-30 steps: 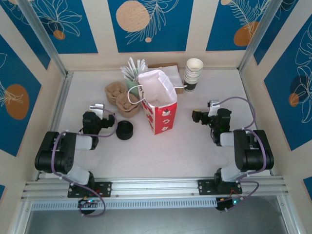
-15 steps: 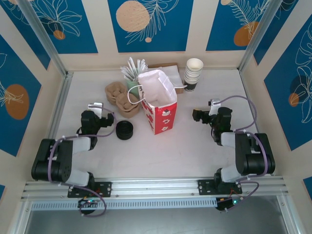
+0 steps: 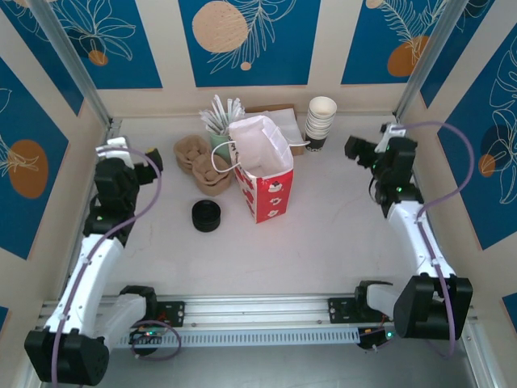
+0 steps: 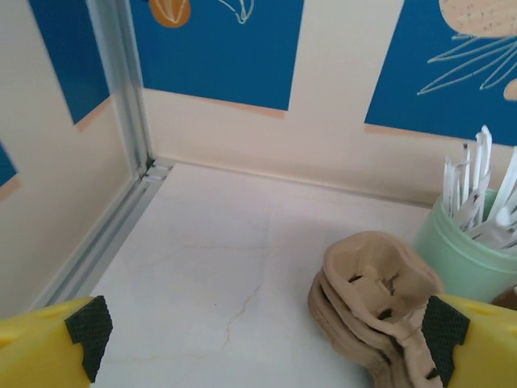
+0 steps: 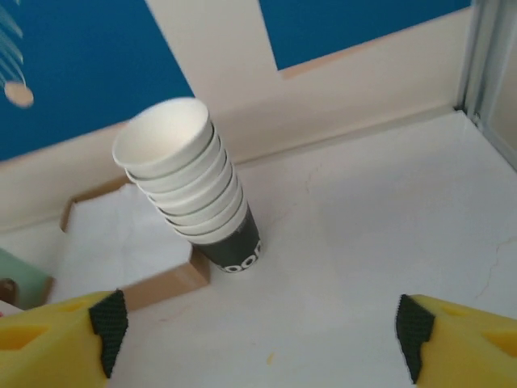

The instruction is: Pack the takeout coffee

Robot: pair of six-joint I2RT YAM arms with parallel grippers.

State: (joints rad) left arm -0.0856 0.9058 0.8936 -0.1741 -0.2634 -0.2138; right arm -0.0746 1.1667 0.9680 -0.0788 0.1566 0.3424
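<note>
The left tool [image 4: 262, 333] is released, its fingers wide apart above the tabletop [image 4: 202, 275]. The stack of brown cup carriers [image 4: 371, 283] lies at its 3 o'clock. The right tool [image 5: 254, 323] is released too, with the stack of white cups [image 5: 190, 186] at its 11 o'clock. The paper bag [image 3: 266, 190] stands open in mid-tabletop, and the black lids [image 3: 206, 216] lie at its 8 o'clock. Where the takeout coffee is, I cannot tell.

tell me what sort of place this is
Probably a mock coffee-shop counter inside a robot test booth: a stack of paper cups, cardboard cup carriers and a paper bag sit on a walled table.
</note>
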